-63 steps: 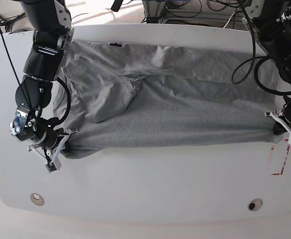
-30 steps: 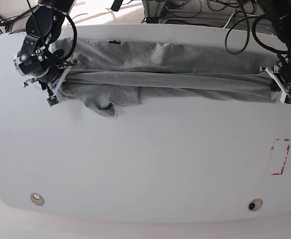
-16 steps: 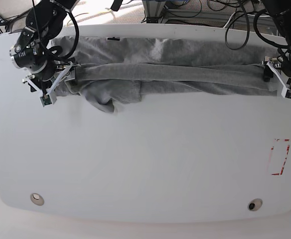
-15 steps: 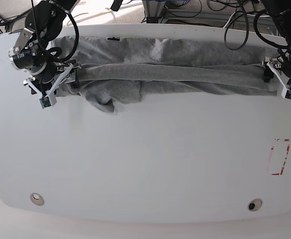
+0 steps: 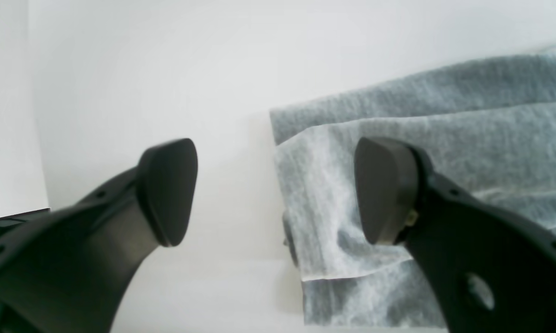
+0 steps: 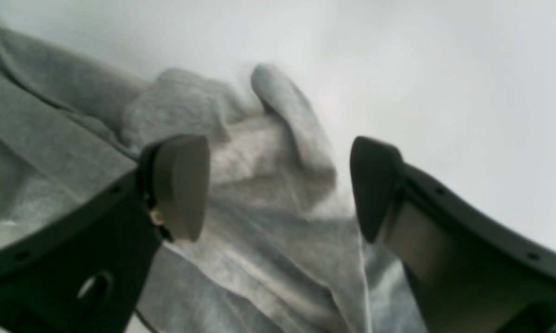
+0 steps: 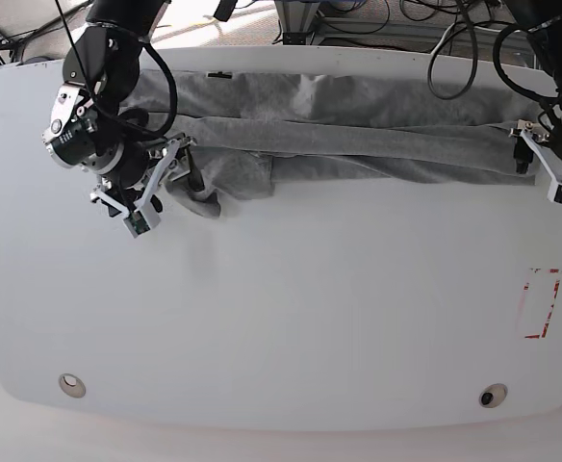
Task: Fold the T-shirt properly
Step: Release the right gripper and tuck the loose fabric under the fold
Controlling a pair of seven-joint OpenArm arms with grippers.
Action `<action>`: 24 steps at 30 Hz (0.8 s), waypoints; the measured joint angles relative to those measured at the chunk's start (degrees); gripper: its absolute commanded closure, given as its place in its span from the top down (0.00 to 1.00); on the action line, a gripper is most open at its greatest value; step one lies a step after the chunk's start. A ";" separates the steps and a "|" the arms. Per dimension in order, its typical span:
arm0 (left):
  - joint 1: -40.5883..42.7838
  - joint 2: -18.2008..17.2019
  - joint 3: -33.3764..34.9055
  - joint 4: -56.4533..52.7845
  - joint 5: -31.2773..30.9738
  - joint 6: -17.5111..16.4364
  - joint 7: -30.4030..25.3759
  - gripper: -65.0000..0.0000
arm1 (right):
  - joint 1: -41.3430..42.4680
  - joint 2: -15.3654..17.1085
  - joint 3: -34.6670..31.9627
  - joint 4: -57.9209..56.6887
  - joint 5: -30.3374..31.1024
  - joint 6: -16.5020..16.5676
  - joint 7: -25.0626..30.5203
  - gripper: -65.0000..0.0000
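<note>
**A:** What's hard to read right now?

**B:** The right gripper [image 7: 161, 188] is covering the bunched end of the T-shirt [image 7: 358, 135] in the base view, so the sleeve there is only partly showing. The arm above it is hiding that corner of the cloth too. Both arms are running off the top of the frame. The right wrist view is blurring; I'm only making out soft grey lumps [image 6: 241, 152] between the fingers. No collar or tag is resolving in any view.

**A:** Shirt position and orientation?

**B:** It's lying along the far edge of the white table [image 7: 291, 318] as a long, narrow folded band. The long axis is running side to side across the base view, from one gripper to the other. A crumpled lobe is hanging toward the near side at the right gripper's end. Which end is neck and which is hem, I can't tell.

**A:** Fingers?

**B:** The left gripper [image 5: 278, 189] is standing wide, nothing clamped. One finger is hovering over the layered cloth edge [image 5: 398, 185], the other over bare table. The right gripper [image 6: 278, 185] is spread wide as well, sitting over the bunched fabric without pinching it.

**A:** Containers?

**B:** Not seeing any. There's a red-outlined rectangle [image 7: 541, 303] marked on the table, well apart from the shirt, with nothing lying in it.
</note>
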 measured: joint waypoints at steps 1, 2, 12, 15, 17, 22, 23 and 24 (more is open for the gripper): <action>0.02 0.04 0.09 0.00 -0.04 0.00 0.07 0.75 | 0.48 -0.02 -1.31 -0.63 -0.59 0.04 1.05 0.70; 0.07 0.04 0.17 0.00 -0.02 0.00 0.11 0.75 | 1.46 -0.11 -2.62 -1.66 -2.03 0.15 1.99 0.70; 0.22 0.02 0.15 0.02 -0.09 0.02 0.09 0.75 | 7.78 0.37 -7.65 -17.55 -12.04 -0.02 8.33 0.69; 0.31 0.04 -0.02 -0.11 0.22 0.02 0.13 0.75 | 9.18 0.72 -7.87 -21.62 -11.30 0.04 10.05 0.54; 0.33 0.04 0.00 -0.09 0.22 0.02 0.11 0.75 | 10.05 1.11 -7.85 -24.44 -11.50 0.02 10.67 0.37; 0.31 0.04 0.04 -0.15 0.04 0.02 0.11 0.75 | 10.36 1.60 -7.85 -27.15 -11.54 0.00 10.91 0.00; 0.31 0.04 0.04 -0.15 0.04 0.02 0.11 0.75 | 10.34 1.55 -7.85 -27.17 -11.52 0.00 10.88 0.00; 0.28 0.04 0.04 -0.15 0.04 0.02 0.11 0.75 | 10.38 1.53 -7.85 -27.12 -11.43 0.00 10.88 0.00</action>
